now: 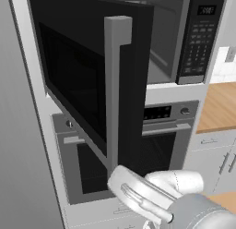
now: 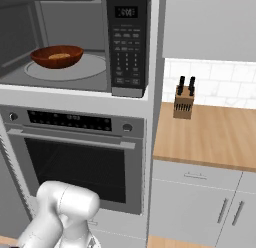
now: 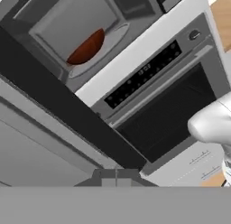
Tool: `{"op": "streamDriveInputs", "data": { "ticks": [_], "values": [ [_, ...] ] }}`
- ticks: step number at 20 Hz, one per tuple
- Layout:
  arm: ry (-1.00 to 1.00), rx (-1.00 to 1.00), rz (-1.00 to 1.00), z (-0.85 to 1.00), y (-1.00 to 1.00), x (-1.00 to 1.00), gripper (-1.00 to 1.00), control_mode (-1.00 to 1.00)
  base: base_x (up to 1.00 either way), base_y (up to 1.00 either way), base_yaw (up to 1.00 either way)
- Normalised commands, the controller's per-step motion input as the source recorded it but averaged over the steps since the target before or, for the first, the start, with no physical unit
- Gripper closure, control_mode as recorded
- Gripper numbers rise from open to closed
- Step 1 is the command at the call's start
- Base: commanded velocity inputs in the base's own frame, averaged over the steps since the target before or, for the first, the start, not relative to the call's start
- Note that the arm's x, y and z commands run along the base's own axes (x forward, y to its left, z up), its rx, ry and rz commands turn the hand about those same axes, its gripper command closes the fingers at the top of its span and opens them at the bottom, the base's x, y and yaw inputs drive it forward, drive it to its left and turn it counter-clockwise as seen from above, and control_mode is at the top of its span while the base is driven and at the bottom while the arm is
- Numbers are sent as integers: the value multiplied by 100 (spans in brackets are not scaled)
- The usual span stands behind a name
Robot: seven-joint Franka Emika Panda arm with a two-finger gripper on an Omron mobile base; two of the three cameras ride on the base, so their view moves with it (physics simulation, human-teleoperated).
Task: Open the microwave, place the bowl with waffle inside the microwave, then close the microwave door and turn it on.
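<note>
Nearest, the gripper [image 3: 116, 177] sits with its fingers pressed together, holding nothing, just below the bottom edge of the microwave door [image 1: 87, 80] — a wide black panel with dark glass, swung open leftward, its tall silver handle [image 1: 115, 89] running vertically. Beyond, the reddish-brown bowl [image 2: 56, 56] rests upright on the turntable inside the microwave [image 2: 125, 42].

No legible text or numbers
</note>
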Motion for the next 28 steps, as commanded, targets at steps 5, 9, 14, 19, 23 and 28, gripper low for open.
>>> {"op": "streamDriveInputs", "data": {
  "ticks": [5,9,14,19,23,28],
  "values": [
    [5,-18,-8,-18,98,54,100,-100,0,0,0],
    [17,-23,-17,-43,98,98,100,-100,0,0,0],
    [10,-21,-21,-41,66,100,100,-100,0,0,0],
    [-3,-14,-22,-1,-5,91,100,-100,0,0,0],
    [-10,-19,-19,0,-35,79,100,-100,0,0,0],
    [-6,-23,-15,0,-91,36,100,-100,0,0,0]
  ]
}}
